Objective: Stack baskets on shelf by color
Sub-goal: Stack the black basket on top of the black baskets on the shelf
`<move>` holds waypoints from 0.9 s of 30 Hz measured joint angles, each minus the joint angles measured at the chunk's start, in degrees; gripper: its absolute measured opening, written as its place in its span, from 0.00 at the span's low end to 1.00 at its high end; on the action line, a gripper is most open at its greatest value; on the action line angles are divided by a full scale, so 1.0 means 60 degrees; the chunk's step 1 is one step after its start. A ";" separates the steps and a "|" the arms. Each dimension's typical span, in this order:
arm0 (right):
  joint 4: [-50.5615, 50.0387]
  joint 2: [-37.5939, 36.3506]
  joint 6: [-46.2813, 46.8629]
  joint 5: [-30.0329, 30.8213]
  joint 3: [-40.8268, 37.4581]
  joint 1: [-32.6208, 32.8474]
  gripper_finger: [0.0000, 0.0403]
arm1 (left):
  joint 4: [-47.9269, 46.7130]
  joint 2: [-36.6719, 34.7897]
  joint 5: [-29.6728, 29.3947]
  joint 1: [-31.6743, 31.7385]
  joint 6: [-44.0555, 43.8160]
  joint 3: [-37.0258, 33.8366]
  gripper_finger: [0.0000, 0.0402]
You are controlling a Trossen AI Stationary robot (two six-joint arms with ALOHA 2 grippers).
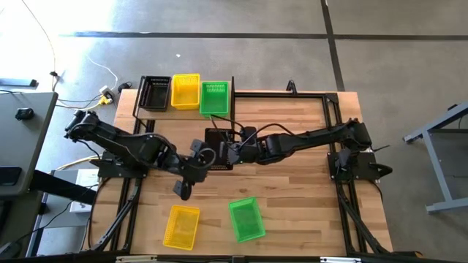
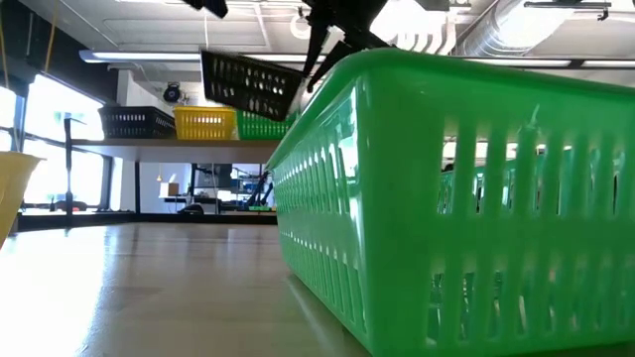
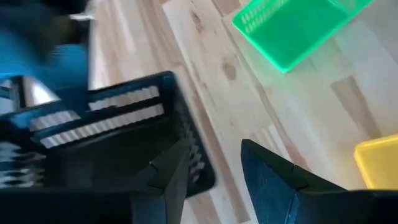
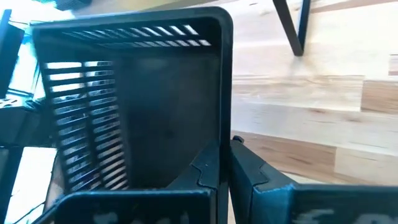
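From above, the shelf (image 1: 157, 117) stands at the far left corner of the worktop (image 1: 292, 190) and carries three baskets in a row: black (image 1: 154, 93), yellow (image 1: 185, 91) and green (image 1: 214, 98). In the middle of the worktop the right gripper (image 1: 232, 152) holds another black basket (image 1: 219, 145), and the left gripper (image 1: 191, 172) is just beside it, on the near side. A loose yellow basket (image 1: 181, 226) and a loose green basket (image 1: 246, 218) lie near the front edge. In the low view, the loose green basket (image 2: 466, 198) fills the foreground, the held black basket (image 2: 248, 84) hangs tilted in the air, and the three shelf baskets show behind it. In the left wrist view, the left fingers (image 3: 277, 180) are apart with nothing between them; the black basket (image 3: 106, 143) is beside one of them. In the right wrist view, the right fingers (image 4: 249, 177) are clamped on the wall of the black basket (image 4: 137, 112).
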 joint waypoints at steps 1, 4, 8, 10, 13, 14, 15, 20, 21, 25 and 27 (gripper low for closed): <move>0.0042 0.0000 0.0001 0.0007 0.0000 0.0001 0.00 | -0.0003 0.0103 -0.0011 -0.0056 -0.0071 -0.0003 0.34; 0.0021 0.0011 -0.0001 0.0015 0.0000 -0.0003 0.00 | -0.0030 0.0395 -0.0162 -0.0195 -0.0199 -0.0003 0.34; 0.0050 0.0011 -0.0001 0.0013 -0.0001 0.0002 0.00 | -0.0053 0.0728 -0.0712 -0.0321 -0.0422 -0.0003 0.34; 0.0162 0.0011 -0.0023 0.0016 -0.0004 0.0042 0.00 | -0.0187 0.0890 -0.1070 -0.0344 -0.0560 -0.0003 0.34; 0.0457 0.0011 -0.0107 -0.0083 -0.0004 0.0194 0.00 | -0.0517 0.1110 -0.1343 -0.0354 -0.0718 -0.0003 0.34; 0.0559 0.0011 -0.0117 -0.0093 -0.0004 0.0261 0.00 | -0.0653 0.1190 -0.1344 -0.0354 -0.0757 -0.0003 0.34; 0.0638 0.0011 -0.0123 -0.0087 -0.0004 0.0321 0.00 | -0.0752 0.1267 -0.1343 -0.0354 -0.0810 -0.0003 0.34; 0.0740 0.0011 -0.0062 -0.0081 -0.0004 0.0563 0.00 | -0.1046 0.1559 -0.1612 -0.0367 -0.1016 -0.0003 0.33; 0.0680 0.0011 0.0007 -0.0078 -0.0004 0.0602 0.00 | -0.1052 0.1572 -0.1654 -0.0410 -0.1009 -0.0003 0.32; 0.0699 0.0011 -0.0004 -0.0073 -0.0004 0.0696 0.00 | -0.1039 0.1565 -0.1673 -0.0487 -0.0984 -0.0003 0.23; 0.0693 0.0011 -0.0083 -0.0059 -0.0004 0.0727 0.00 | -0.1051 0.1535 -0.1670 -0.0524 -0.0883 -0.0003 0.16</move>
